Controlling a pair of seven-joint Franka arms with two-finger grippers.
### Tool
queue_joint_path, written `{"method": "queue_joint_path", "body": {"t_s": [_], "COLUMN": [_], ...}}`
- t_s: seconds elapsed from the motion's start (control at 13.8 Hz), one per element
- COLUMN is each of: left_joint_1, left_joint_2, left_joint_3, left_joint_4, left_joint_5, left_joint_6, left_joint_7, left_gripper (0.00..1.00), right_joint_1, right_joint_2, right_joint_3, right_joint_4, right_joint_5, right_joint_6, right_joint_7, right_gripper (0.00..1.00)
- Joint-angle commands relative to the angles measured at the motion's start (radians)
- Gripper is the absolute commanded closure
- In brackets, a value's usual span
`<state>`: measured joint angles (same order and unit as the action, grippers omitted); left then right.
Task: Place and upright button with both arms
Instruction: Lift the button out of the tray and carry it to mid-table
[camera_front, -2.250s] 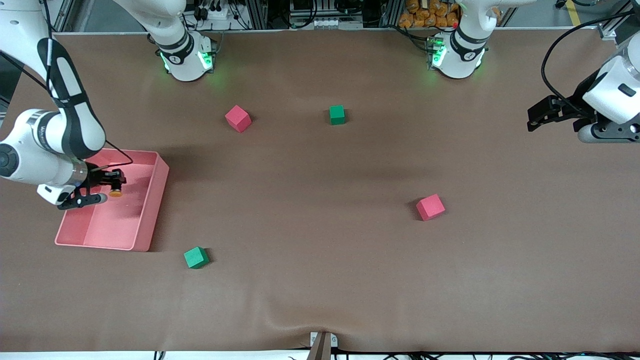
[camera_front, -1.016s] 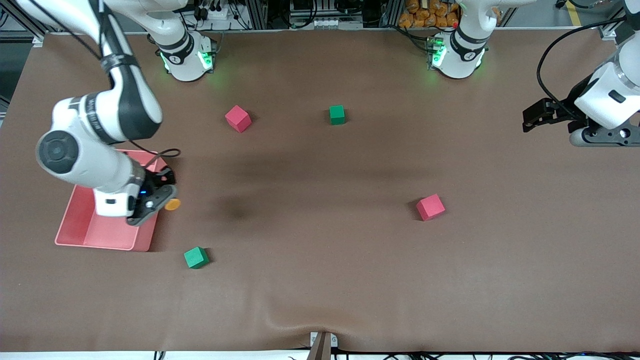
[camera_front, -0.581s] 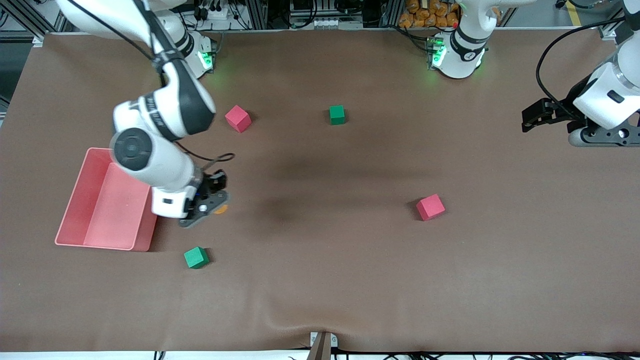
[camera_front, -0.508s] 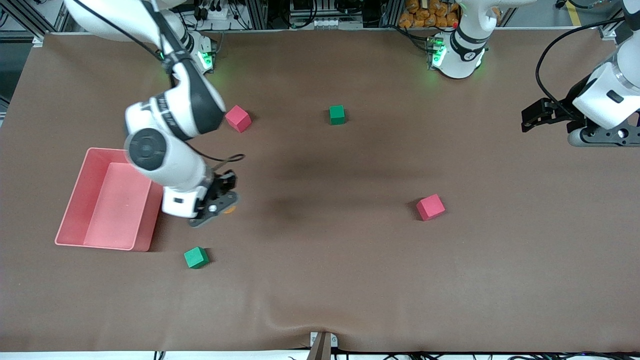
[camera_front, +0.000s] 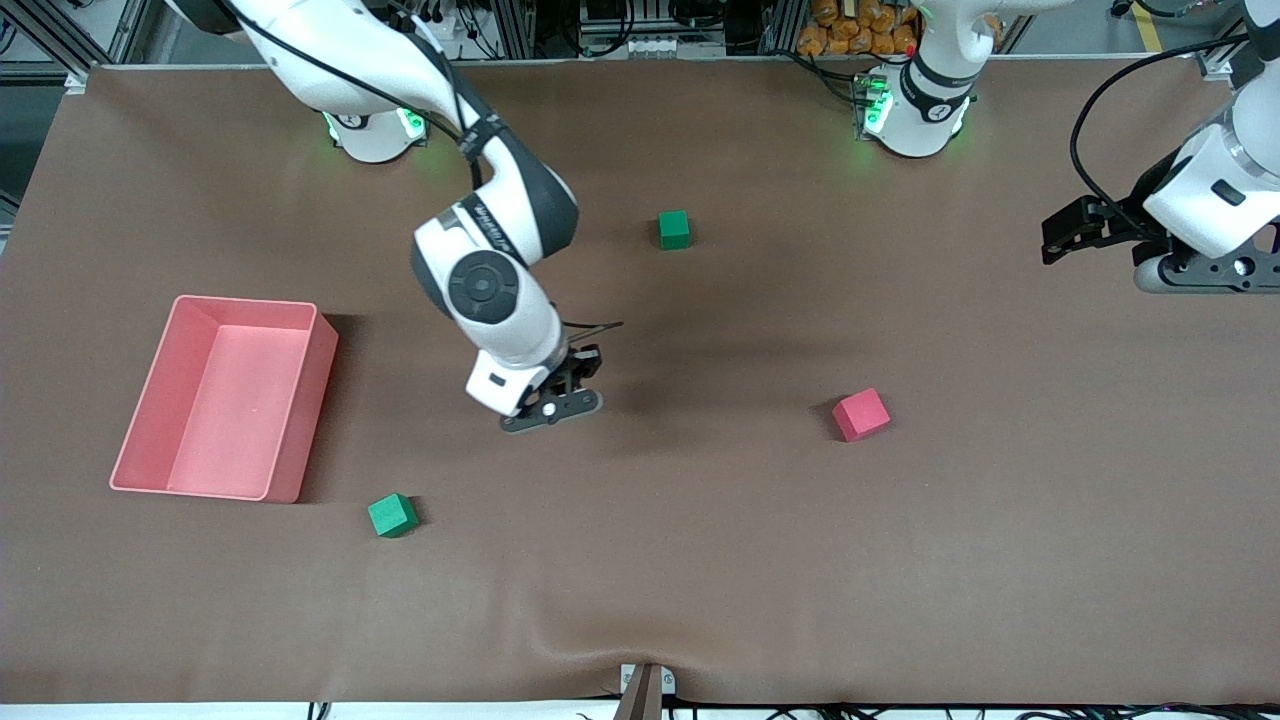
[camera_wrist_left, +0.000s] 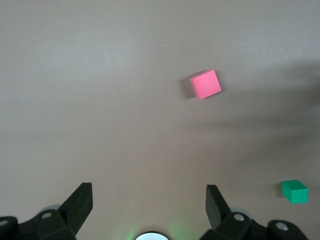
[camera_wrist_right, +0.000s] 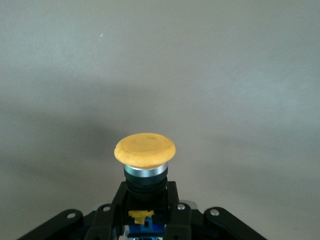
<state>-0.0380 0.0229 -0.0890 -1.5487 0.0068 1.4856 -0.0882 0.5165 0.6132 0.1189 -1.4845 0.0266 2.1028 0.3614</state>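
The button (camera_wrist_right: 145, 150), with its orange cap and black body with blue bits, sits clamped between the fingers of my right gripper (camera_wrist_right: 146, 194), which is shut on its body. In the front view the right gripper (camera_front: 576, 374) hangs over the middle of the table and its hand hides the button. My left gripper (camera_front: 1072, 236) waits over the left arm's end of the table. In the left wrist view the left gripper (camera_wrist_left: 148, 200) is open with only bare table between its fingers.
A pink bin (camera_front: 318, 372) stands toward the right arm's end. A green cube (camera_front: 392, 515) lies nearer the camera than the bin. A second green cube (camera_front: 674, 229) and a pink cube (camera_front: 860, 414) lie toward the middle, the pink cube (camera_wrist_left: 205, 84) showing in the left wrist view.
My right arm has carried the button from over the pink bin's edge to over the table's middle, and now covers a pink cube near its base. The left arm has hardly moved.
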Motion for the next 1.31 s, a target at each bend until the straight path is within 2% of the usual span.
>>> {"method": "queue_joint_path", "body": {"t_s": [0.0, 0.15, 0.29, 1.09, 1.23], "left_joint_1": [0.001, 0.000, 0.001, -0.010, -0.010], "left_joint_2": [0.005, 0.005, 0.005, 0.022, 0.022], "left_joint_3": [-0.003, -0.005, -0.005, -0.011, -0.011], "left_joint_4": [0.016, 0.016, 0.018, 0.015, 0.015], "left_joint_5": [-0.008, -0.008, -0.008, -0.008, -0.008], "left_joint_6": [-0.014, -0.014, -0.014, -0.008, -0.008], "left_joint_7": [0.001, -0.001, 0.001, 0.001, 0.001], "left_gripper": [0.00, 0.00, 0.00, 0.00, 0.00], "right_joint_1": [0.052, 0.082, 0.111, 0.148, 0.146], "right_joint_2": [0.042, 0.088, 0.112, 0.207, 0.212], "right_joint_3": [-0.013, -0.013, -0.013, -0.015, -0.015], "right_joint_4": [0.038, 0.041, 0.036, 0.032, 0.029], "right_joint_5": [0.024, 0.022, 0.027, 0.018, 0.019], "right_joint_6": [0.023, 0.061, 0.178, 0.201, 0.242], "right_joint_7": [0.101, 0.195, 0.246, 0.258, 0.258], "right_gripper": [0.97, 0.97, 0.97, 0.94, 0.92]}}
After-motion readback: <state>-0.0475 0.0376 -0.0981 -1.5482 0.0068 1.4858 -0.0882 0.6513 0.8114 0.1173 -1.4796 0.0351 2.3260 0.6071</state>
